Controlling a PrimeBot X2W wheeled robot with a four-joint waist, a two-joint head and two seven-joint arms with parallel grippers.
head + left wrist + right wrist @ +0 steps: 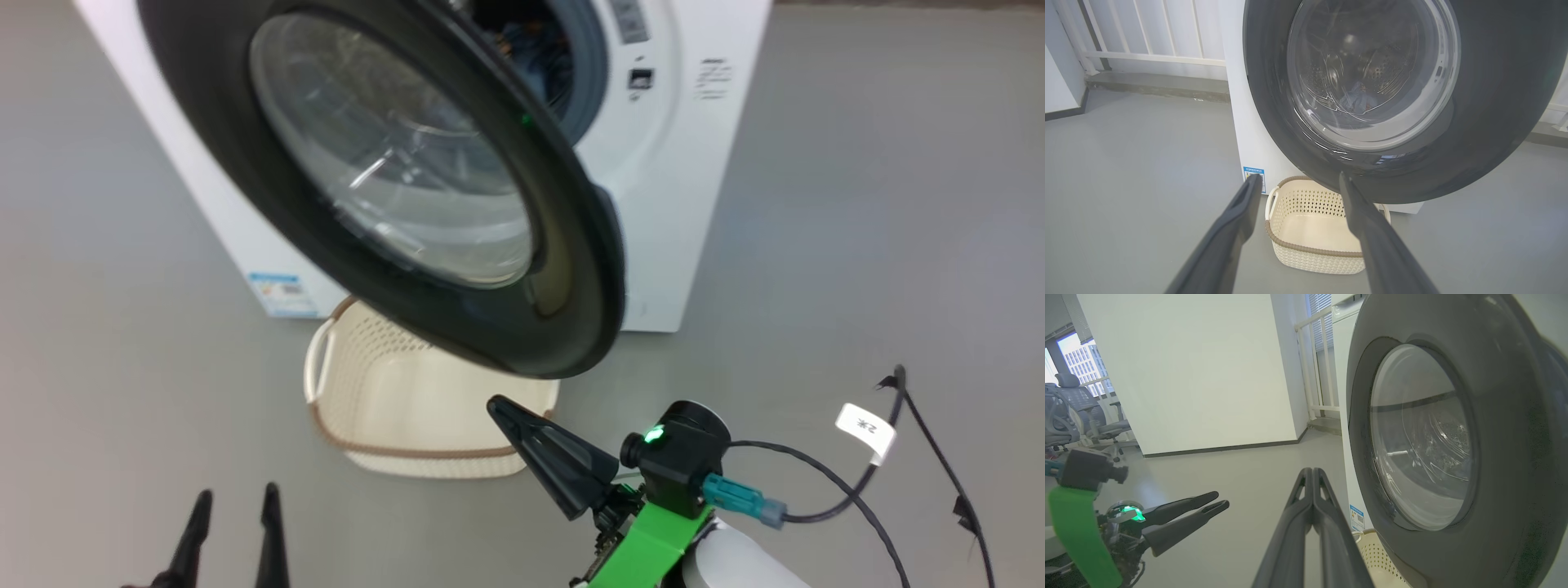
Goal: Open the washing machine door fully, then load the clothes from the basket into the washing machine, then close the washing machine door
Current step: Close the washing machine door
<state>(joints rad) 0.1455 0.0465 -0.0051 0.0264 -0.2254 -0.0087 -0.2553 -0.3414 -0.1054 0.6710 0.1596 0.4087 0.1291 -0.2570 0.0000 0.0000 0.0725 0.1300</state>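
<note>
The washing machine (678, 204) stands ahead, and its door (245, 163) hangs part-way open over the basket (424, 408), which lies empty on the floor. Blue clothes (531, 49) lie in the drum and also show through the door glass (1355, 100). My right gripper (494, 402) is shut on nothing, its tip just below the door's lower rim; in the right wrist view the door (1506, 457) is close on the right of the gripper (1312, 471). My left gripper (237, 492) is open and empty, low and left of the basket (1310, 228), pointing at the door (1269, 81).
Black cables with a white tag (865, 429) run from the camera on my right wrist, above the grey floor. A white railing (1147, 57) runs behind the machine. Office chairs (1069, 412) and a white wall (1188, 375) stand further to the left.
</note>
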